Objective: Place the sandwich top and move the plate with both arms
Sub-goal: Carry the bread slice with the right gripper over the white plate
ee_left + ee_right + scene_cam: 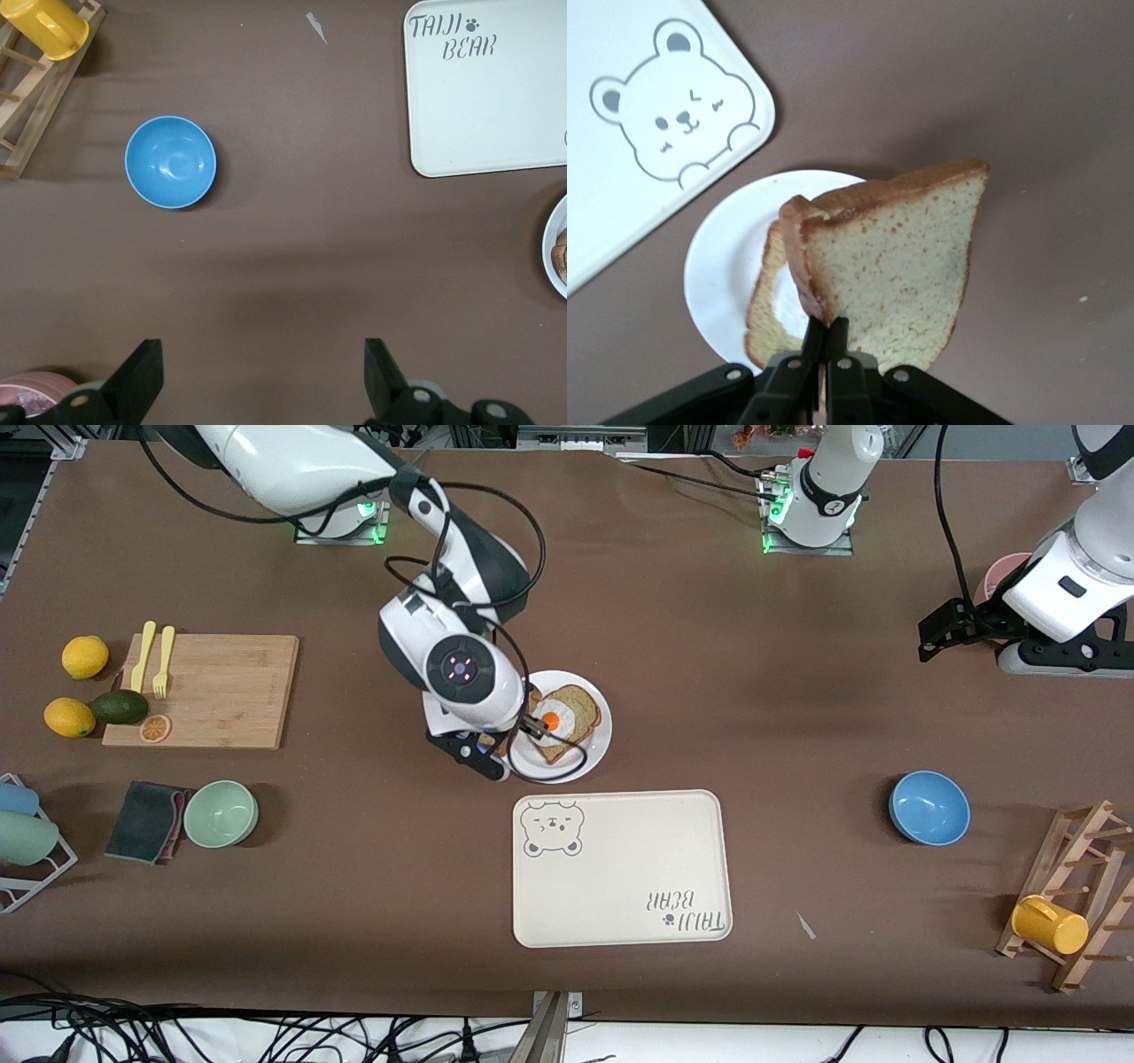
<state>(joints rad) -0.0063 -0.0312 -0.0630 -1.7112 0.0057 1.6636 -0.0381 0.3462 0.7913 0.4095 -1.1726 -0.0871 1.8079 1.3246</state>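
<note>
My right gripper (pixel 828 329) is shut on the crust edge of the sandwich top (pixel 895 266), a plain brown bread slice. It holds the slice tilted just over the white plate (pixel 713 266). A bread slice with a fried egg (pixel 772 310) lies on that plate, partly under the held slice. In the front view the right gripper (pixel 521 731) is over the plate's (pixel 595 755) rim toward the right arm's end, beside the egg slice (pixel 571 722); the wrist hides most of the held slice. My left gripper (pixel 939 633) waits open and empty over bare table at the left arm's end, also seen in its wrist view (pixel 261 376).
A cream bear tray (pixel 620 868) lies just nearer the camera than the plate. A blue bowl (pixel 928 806) and a wooden rack with a yellow mug (pixel 1050 924) are toward the left arm's end. A cutting board (pixel 213 686) and a green bowl (pixel 221 812) are toward the right arm's end.
</note>
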